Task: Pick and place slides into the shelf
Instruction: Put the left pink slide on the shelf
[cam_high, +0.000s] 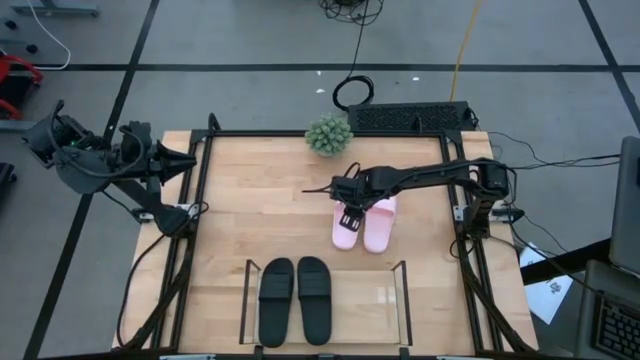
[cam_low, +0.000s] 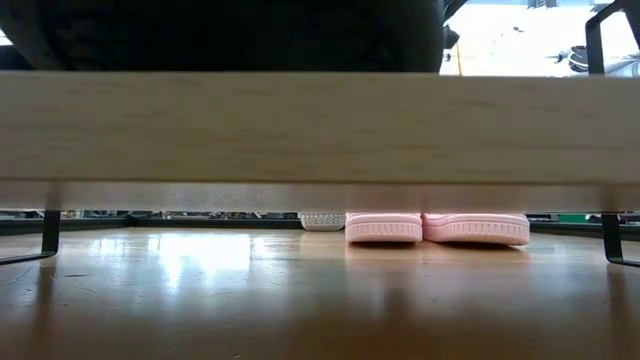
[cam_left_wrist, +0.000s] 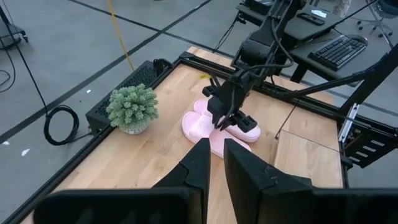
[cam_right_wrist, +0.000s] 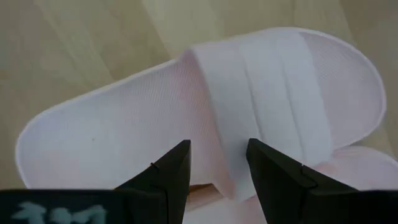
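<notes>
The two black slides lie side by side in the left half of the clear shelf at the table's near edge. The two pink slides lie flat on the table's middle right, and also show in the low view. My right gripper is open just above the left pink slide. One finger is over its footbed and the other over its strap. My left gripper is shut and empty, above the table's left edge. My right gripper points down with its open fingers on either side of the heel-side edge of the strap of the left pink slide. I cannot tell whether they touch it. The slide lies flat on the table.
A small potted plant stands at the table's far edge, just beyond the pink slides. A black box lies behind the far edge. Black frame rails run along the table's left and right sides. The shelf's right half is bare.
</notes>
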